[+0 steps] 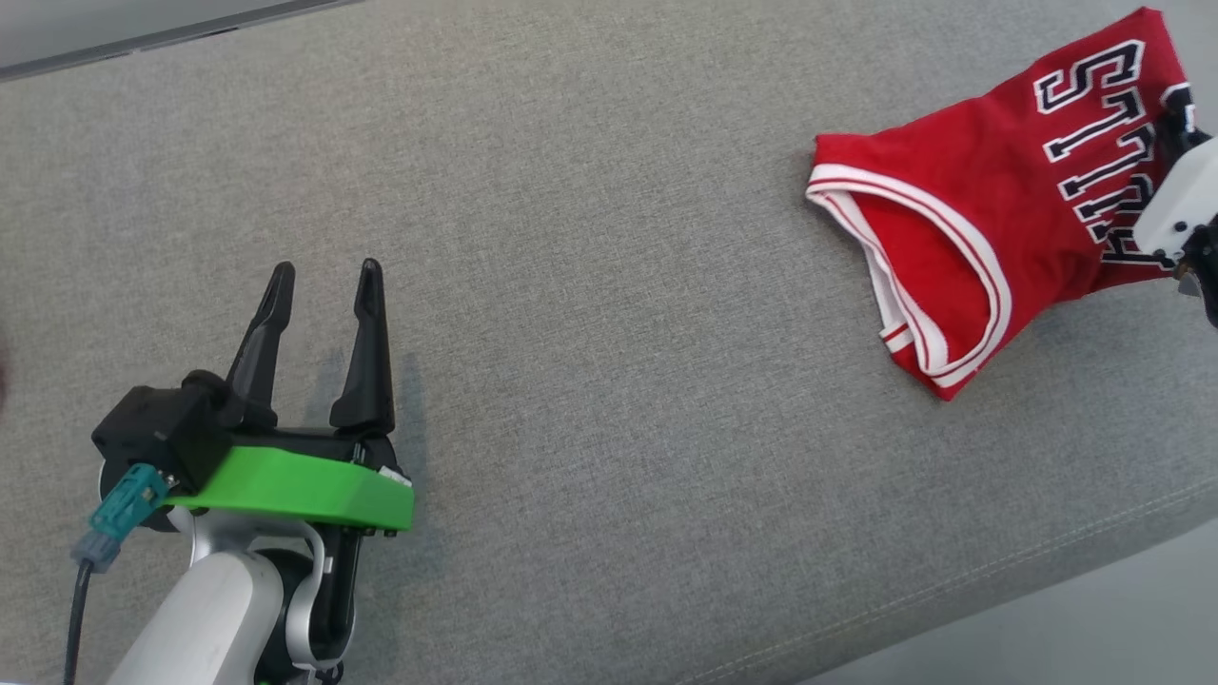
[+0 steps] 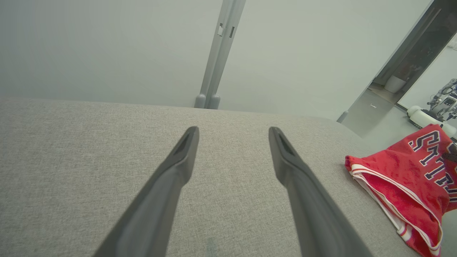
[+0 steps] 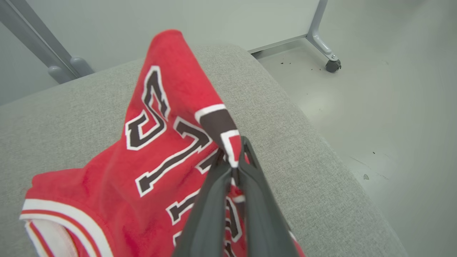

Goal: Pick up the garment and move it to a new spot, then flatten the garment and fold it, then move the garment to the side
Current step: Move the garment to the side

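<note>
Right gripper [image 3: 234,157] clamped on the lettered front of the red basketball jersey [image 1: 971,190], which we see half-raised at the right end of the grey cushion [image 1: 609,333]. Left gripper [image 1: 326,276] spread wide, holding nothing, well apart over the cushion's left.

Your left gripper [image 1: 326,271] has two long, black, tapered fingers [image 1: 366,342] on a black base, ringed by a bright green collar [image 1: 304,490]. A teal plug [image 1: 128,502] with a grey boot feeds a dark cable [image 1: 76,618] beside the pale forearm [image 1: 205,618]. Your right arm's white housing [image 1: 1172,205] has small dark dots; the right gripper [image 3: 234,154] has dark grey fingers.
</note>
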